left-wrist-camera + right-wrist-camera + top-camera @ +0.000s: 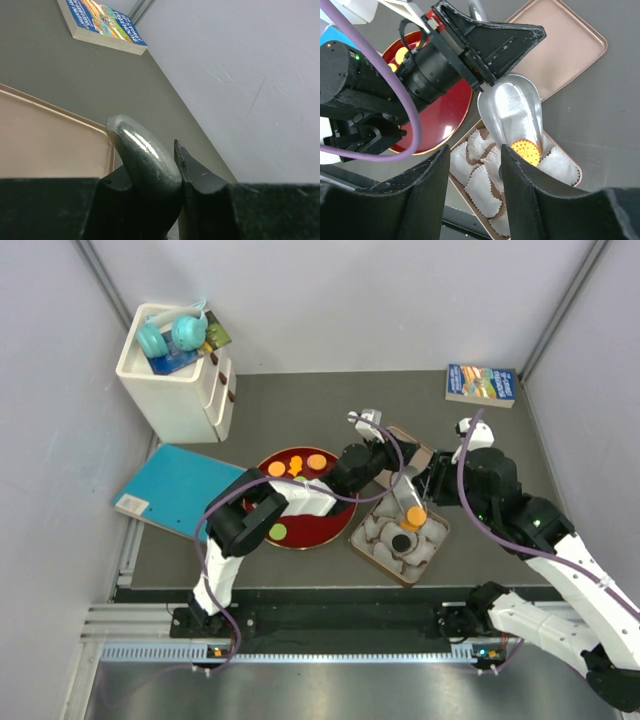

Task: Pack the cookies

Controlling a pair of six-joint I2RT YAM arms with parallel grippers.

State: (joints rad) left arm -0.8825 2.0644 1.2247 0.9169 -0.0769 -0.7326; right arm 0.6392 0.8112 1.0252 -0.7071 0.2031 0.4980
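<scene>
My left gripper (383, 466) reaches across the dark-red plate (325, 528) and is shut on the handle of a metal spoon (404, 495). In the left wrist view the spoon handle (142, 150) is pinched in that gripper (160, 170). One orange cookie (525, 151) lies at the spoon's tip (414, 517), over the tin (372, 555) lined with white paper cups (480, 185). A black cookie (401, 542) sits in one cup. Three orange cookies (276, 469) and two green ones (278, 531) lie on the plate. My right gripper (475, 190) hovers open over the tin (572, 167), beside the spoon (512, 107).
The tin's pink lid (418, 447) lies just behind the tin. A paperback book (481, 384) is at the back right. A blue notebook (175, 488) lies left of the plate, and a white drawer box (175, 380) with teal headphones (170, 335) stands at the back left.
</scene>
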